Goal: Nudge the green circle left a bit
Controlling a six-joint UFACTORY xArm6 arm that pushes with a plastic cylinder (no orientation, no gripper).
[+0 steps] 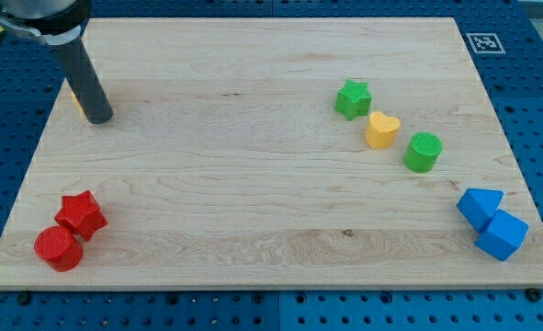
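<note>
A single camera looks down on the wooden board (253, 184) from above and somewhat in front, tilted so that the board's far edge at the view's top appears shorter than its near edge at the view's bottom. It stands far enough back to take in all four edges, with blue perforated table (537, 92) showing round them. No second view exists to share any part.
</note>
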